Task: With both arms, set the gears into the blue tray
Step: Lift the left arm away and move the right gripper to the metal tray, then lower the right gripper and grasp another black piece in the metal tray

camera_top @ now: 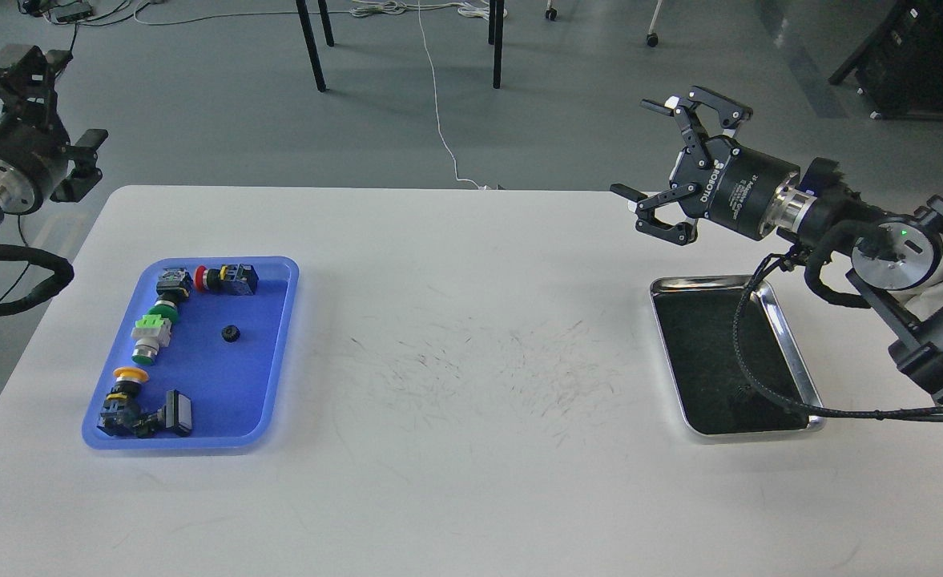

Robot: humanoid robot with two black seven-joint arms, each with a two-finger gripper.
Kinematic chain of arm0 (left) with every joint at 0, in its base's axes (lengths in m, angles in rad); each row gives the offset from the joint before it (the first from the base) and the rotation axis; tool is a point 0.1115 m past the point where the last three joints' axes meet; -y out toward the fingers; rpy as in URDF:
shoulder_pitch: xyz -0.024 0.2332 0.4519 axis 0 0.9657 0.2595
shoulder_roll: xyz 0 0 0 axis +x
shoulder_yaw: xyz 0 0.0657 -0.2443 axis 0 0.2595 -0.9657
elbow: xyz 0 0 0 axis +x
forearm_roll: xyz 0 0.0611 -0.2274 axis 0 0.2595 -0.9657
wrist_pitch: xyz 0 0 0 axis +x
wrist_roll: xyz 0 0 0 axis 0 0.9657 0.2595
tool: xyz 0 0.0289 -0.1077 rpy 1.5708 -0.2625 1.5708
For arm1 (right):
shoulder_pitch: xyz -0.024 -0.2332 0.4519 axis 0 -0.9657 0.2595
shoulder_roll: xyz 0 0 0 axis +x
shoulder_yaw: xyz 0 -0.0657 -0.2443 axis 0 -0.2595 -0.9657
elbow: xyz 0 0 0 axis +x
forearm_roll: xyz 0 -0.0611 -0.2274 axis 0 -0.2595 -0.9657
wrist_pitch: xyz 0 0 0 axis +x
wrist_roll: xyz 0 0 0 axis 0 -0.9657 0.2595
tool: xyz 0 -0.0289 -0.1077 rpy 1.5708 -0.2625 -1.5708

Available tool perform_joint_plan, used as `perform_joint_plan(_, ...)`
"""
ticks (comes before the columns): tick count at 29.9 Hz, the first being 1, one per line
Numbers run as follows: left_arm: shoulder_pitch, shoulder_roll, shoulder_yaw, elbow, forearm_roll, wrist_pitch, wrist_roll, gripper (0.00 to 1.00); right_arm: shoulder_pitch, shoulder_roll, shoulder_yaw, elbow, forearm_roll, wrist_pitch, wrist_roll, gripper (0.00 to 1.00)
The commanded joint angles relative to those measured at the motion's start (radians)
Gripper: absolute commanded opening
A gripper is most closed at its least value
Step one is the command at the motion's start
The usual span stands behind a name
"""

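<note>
The blue tray [251, 385] lies on the left of the white table. One gear [231, 333], a tiny black toothed wheel, rests on the tray floor right of its middle. My left gripper [58, 108] is raised beyond the table's far left corner, well away from the tray. Its fingers are spread and hold nothing. My right gripper [638, 148], marked ROBOTIQ, hovers above the table's far right part and points left. It is open and empty, up and left of the silver tray.
Several coloured-cap push-button switches [155, 332] lie along the blue tray's left side and back edge. A shiny silver metal tray [777, 308] sits at the right, crossed by my right arm's black cable [747, 361]. Chair legs and cables are on the floor behind.
</note>
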Motion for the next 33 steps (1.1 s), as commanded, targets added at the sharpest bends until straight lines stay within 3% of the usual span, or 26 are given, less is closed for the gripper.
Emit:
perform_joint_plan(1, 0.001, -0.044, -0.018, 0.008, -0.011, 0.001, 0.007, 0.98, 0.036, -0.073, -0.089, 0.053, -0.047, -0.001, -0.009, 0.98)
perform_joint_plan(6, 0.001, -0.104, -0.044, 0.009, -0.008, 0.017, 0.013, 0.98, 0.040, -0.185, -0.166, 0.141, -0.172, 0.004, -0.009, 0.98)
perform_joint_plan(13, 0.026, -0.110, -0.064, 0.006, -0.009, 0.021, 0.012, 0.98, 0.040, -0.345, -0.293, 0.397, -0.416, 0.004, -0.009, 0.98)
perform_joint_plan(24, 0.046, -0.111, -0.052, 0.006, 0.001, 0.021, -0.001, 0.98, 0.045, -0.493, -0.378, 0.411, -0.735, 0.025, -0.019, 0.98)
perform_joint_plan(33, 0.046, -0.110, -0.049, 0.005, 0.003, 0.021, -0.002, 0.98, 0.082, -0.449, -0.476, 0.406, -0.922, 0.025, -0.048, 0.98)
